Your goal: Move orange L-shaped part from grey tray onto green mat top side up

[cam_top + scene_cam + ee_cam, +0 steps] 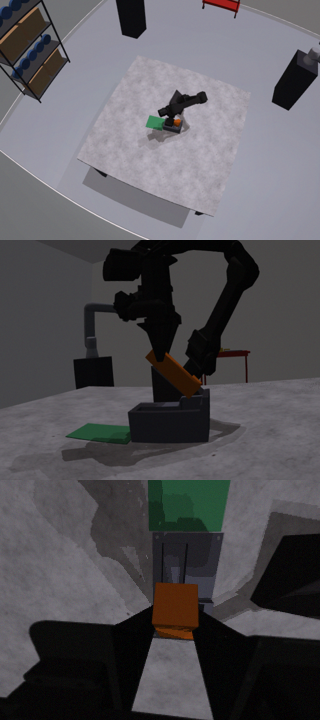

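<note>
The tool (159,357) is closed on the upper end of the orange L-shaped part (175,374), one fingertip (135,625) seen at each side face in the wrist view. The part is carried tilted — high end in the pinch, low end hanging over the far side of the grey tray (168,423), at or just above its rim; whether it touches cannot be told. It is judged to be a stiff, light block with smooth, flat faces, so little give is expected and some slip is possible. Held at one end only, it can be expected to swing about the fingertips — a firm pinch square across the side faces is called for. The green mat (99,432) lies flat on the tabletop (258,420), touching the tray's left side. The part is to be levelled before being lowered there.
</note>
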`<state>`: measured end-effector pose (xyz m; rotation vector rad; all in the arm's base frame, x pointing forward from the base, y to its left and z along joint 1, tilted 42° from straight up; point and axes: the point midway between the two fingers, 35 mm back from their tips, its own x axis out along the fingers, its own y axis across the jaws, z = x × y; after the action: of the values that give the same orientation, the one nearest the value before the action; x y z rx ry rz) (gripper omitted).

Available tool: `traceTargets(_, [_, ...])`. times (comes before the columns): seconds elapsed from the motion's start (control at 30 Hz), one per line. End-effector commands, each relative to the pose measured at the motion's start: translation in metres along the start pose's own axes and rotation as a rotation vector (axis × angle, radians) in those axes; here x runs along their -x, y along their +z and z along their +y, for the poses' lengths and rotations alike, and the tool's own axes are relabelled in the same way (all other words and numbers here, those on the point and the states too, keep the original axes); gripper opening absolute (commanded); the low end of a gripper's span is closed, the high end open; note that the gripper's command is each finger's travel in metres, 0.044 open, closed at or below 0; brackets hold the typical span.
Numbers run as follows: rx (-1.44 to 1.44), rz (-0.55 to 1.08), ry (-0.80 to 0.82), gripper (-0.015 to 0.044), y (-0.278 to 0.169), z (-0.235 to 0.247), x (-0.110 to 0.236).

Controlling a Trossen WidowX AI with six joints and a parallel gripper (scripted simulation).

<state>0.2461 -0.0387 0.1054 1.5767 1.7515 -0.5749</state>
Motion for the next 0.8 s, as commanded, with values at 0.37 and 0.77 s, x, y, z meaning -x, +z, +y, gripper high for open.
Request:
traceTargets(0.37, [0.008,-0.011,0.001,0.0000,0.036,-0.003,0.002])
traceTargets(0.77, [0.008,-0.014,0.001,0.0000,0.083,-0.008,0.002])
